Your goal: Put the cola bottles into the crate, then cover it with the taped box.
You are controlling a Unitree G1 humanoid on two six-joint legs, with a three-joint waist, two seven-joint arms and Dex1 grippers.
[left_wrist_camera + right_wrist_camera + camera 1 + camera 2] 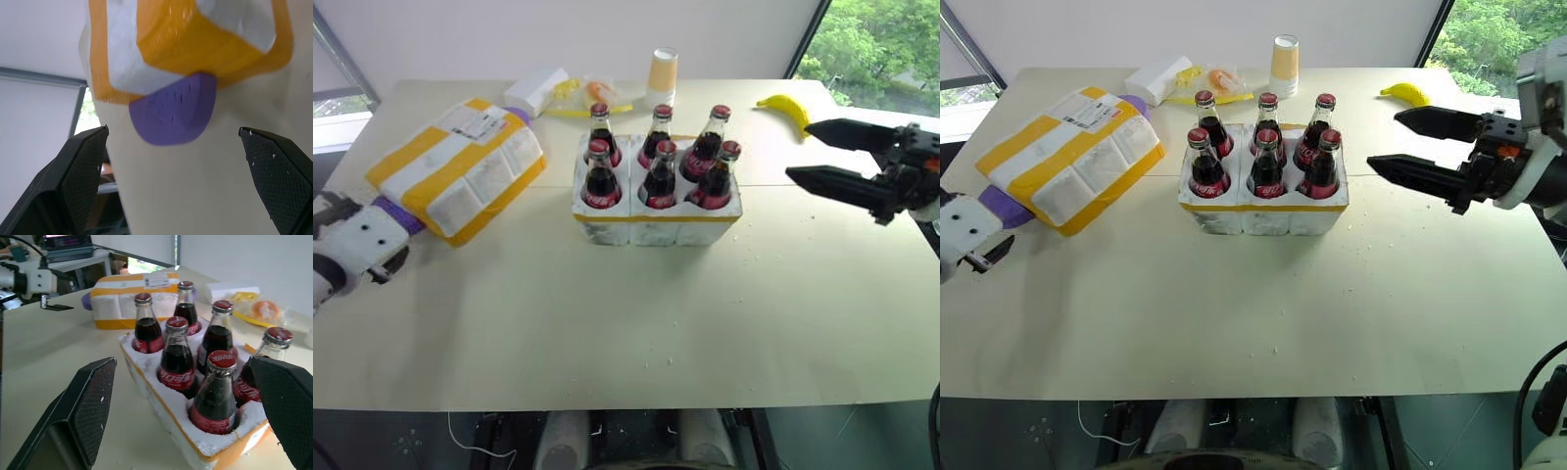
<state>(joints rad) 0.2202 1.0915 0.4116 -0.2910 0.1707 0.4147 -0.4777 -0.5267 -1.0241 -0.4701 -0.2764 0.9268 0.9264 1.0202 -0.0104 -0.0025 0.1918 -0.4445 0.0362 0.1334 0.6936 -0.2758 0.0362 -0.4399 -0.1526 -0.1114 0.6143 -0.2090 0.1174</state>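
Here, from my head, six cola bottles [658,162] stand in the crate [656,223] mid-table, toward the far edge; the taped box [460,166] lies near the left edge on a purple pad [396,215]. My right pincer [813,152] hangs spread beside the crate. My left wrist shows my left pincer [173,147] apart before the box. My right wrist faces the bottles.

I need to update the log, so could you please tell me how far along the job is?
Done: all six bottles stand in the crate. In hand: nothing; the left gripper, open, faces the taped box, and the right gripper is open. Left: covering the crate with the box.
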